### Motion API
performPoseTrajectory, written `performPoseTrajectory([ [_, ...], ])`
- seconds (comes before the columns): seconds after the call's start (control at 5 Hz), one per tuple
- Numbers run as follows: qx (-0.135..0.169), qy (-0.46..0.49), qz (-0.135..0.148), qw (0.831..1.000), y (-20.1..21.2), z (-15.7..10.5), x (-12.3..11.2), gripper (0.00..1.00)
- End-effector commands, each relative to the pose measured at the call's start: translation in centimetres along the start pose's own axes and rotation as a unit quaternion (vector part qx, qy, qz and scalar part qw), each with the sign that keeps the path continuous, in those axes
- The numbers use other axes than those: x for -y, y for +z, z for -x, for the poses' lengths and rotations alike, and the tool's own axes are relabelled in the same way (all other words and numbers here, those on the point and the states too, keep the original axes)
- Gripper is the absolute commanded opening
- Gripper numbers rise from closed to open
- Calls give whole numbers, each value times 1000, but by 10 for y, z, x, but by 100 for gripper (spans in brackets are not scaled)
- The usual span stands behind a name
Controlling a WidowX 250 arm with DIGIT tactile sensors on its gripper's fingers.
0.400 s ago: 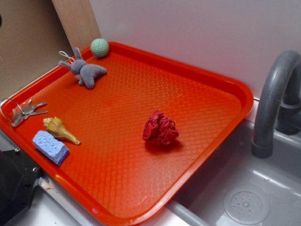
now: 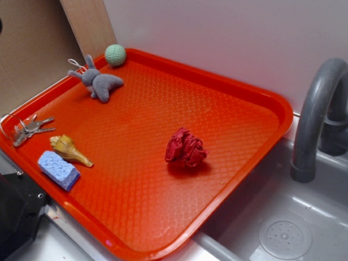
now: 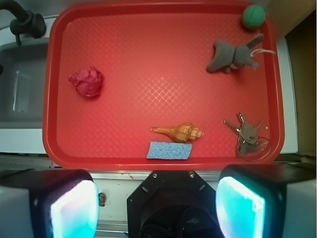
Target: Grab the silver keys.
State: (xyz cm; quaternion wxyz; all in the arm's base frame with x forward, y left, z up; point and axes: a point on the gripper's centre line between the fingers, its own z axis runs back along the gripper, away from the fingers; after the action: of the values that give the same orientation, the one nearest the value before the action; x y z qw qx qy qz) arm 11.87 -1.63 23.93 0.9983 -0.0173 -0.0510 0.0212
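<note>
Claw [image 3: 157, 198] spread wide, pinching nothing, hanging above the tray's [image 3: 163, 163] near rim. Keys [image 3: 247, 135] sit on the tray at the claw's 1 o'clock, shell [image 3: 179, 132] at 12, sponge [image 3: 169, 150] just below it.

Wrist cam is looking straight down on the red tray [image 3: 59, 99]. Gripper [image 3: 157, 208] is sitting at the bottom edge of frame, fingers [image 3: 74, 208] spread wide apart, nothing between them, hanging over the counter just short of the tray. Silver keys [image 3: 246, 135] are lying in the tray's lower right corner, ring touching the rim. Seashell [image 3: 179, 132] is lying just above the blue sponge [image 3: 169, 150], left of the keys. Grey stuffed toy [image 3: 233, 55] and green ball [image 3: 253, 16] are sitting upper right. Crumpled red cloth [image 3: 87, 82] is lying at the left. Sink [image 3: 20, 89] and faucet [image 3: 25, 20] are showing at far left.
</note>
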Motion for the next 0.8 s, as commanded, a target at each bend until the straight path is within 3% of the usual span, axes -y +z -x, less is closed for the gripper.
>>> performPoseTrajectory([
  [0.0, -2, 131, 3, 991, -48, -62, -72, 100],
  [0.2, -7, 235, -17, 972, -70, -70, -111, 100],
  [0.4, 6, 326, -8, 945, -67, -54, -129, 100],
  [0.6, 33, 367, -24, 929, -63, -33, -121, 100],
])
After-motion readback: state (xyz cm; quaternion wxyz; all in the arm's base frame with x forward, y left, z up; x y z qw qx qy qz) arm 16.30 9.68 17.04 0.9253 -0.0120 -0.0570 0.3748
